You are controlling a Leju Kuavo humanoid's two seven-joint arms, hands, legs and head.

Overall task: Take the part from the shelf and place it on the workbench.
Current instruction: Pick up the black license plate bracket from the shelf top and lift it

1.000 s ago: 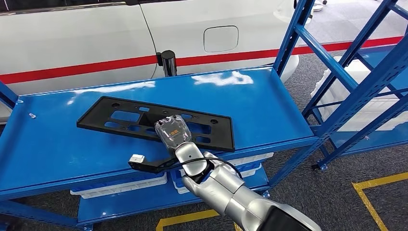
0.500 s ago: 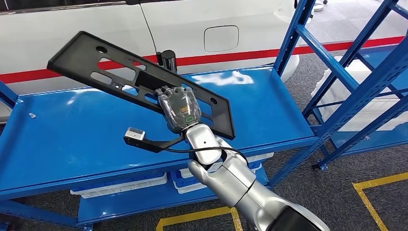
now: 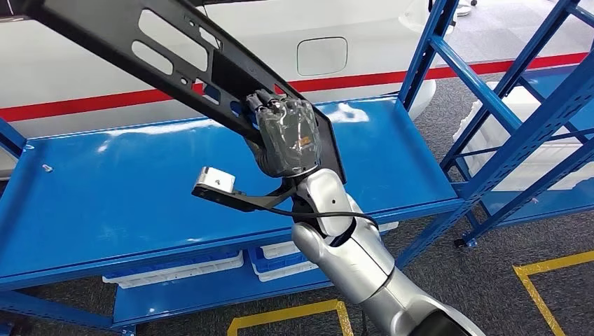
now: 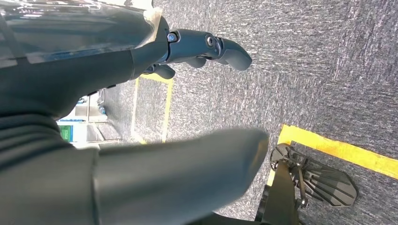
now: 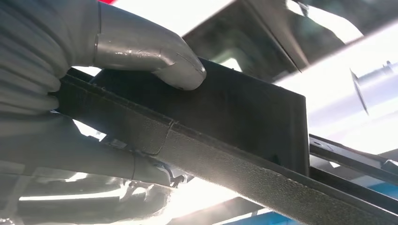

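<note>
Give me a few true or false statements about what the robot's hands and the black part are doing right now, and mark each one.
1. The right hand grips the black part. True.
2. The black part lies flat on the blue shelf. False: it is held up above the shelf, tilted, its far end toward the picture's upper left corner.
3. The left hand holds a white bin. False: it holds nothing, and in the left wrist view it hangs over grey carpet.
4. A white car with a red stripe stands behind the shelf. True.
5. In the right wrist view the thumb presses on the part's face. True.
</note>
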